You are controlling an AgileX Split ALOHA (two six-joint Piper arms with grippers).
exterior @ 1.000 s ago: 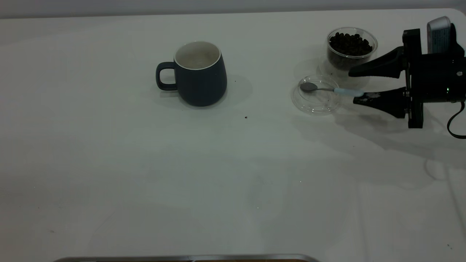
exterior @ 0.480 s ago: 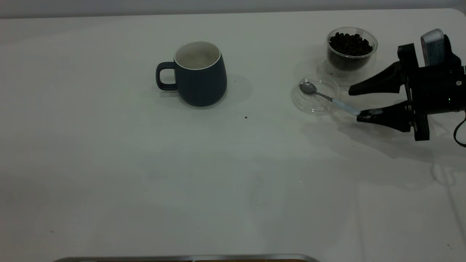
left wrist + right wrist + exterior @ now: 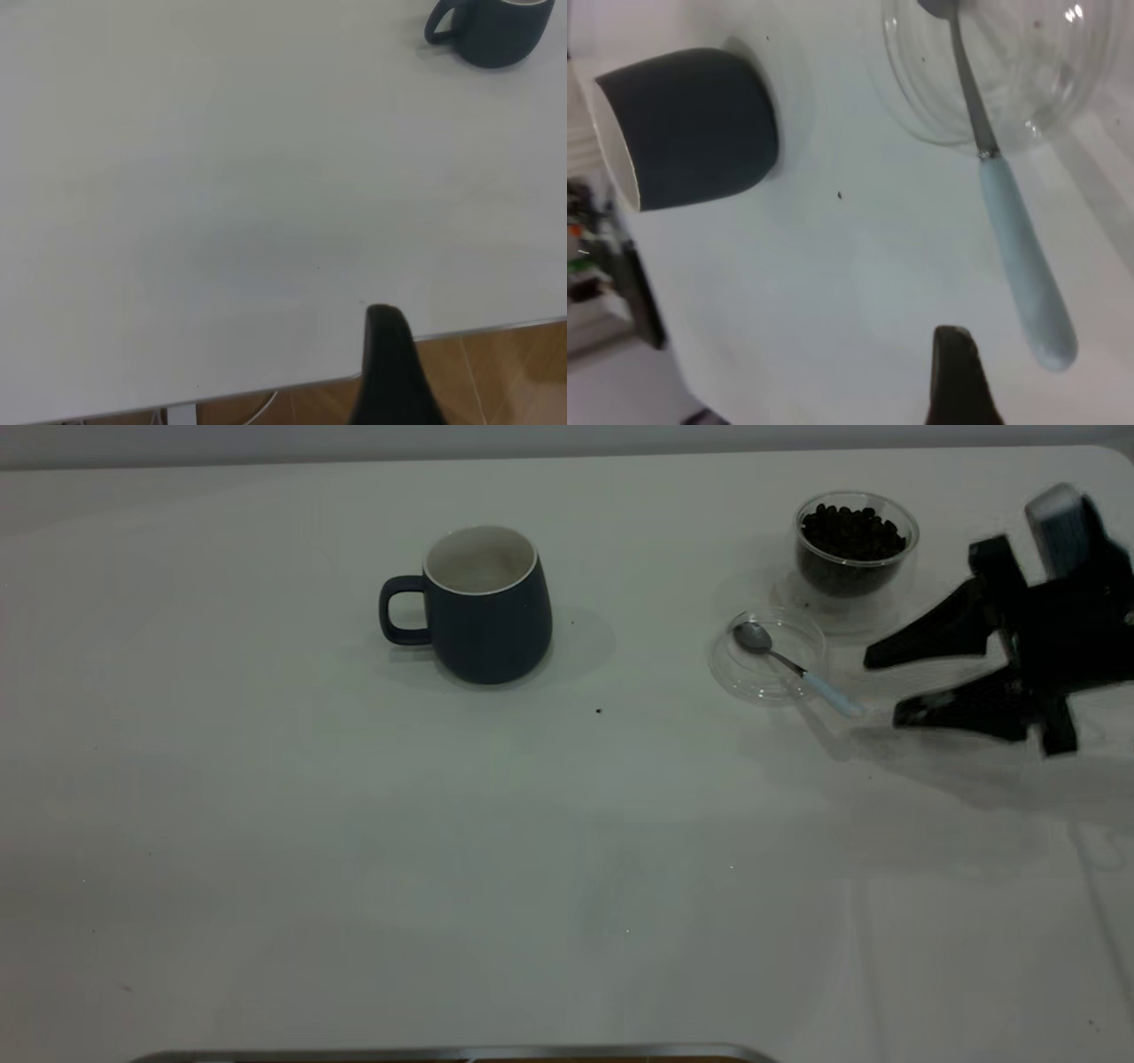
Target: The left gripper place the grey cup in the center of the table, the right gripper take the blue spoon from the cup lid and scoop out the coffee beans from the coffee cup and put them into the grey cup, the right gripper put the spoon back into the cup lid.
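The grey cup (image 3: 485, 602) stands upright at mid table, handle to the left, and also shows in the right wrist view (image 3: 691, 124) and the left wrist view (image 3: 492, 31). The blue spoon (image 3: 797, 670) lies with its bowl in the cup lid (image 3: 769, 657) and its pale handle out on the table. The coffee cup (image 3: 855, 545) holds coffee beans (image 3: 852, 530) behind the lid. My right gripper (image 3: 886, 689) is open and empty, just right of the handle's end and apart from it. Of my left gripper, one finger (image 3: 390, 354) shows, over the table's edge.
A loose dark speck (image 3: 599, 711) lies on the white table (image 3: 354, 824) right of the grey cup. A metal edge (image 3: 443, 1054) runs along the front. In the left wrist view the table edge (image 3: 266, 385) gives onto wooden floor.
The spoon's handle swung toward the front while its bowl stayed in the lid. My right gripper, whose lower finger was at the handle's end, has drawn back to the right and front.
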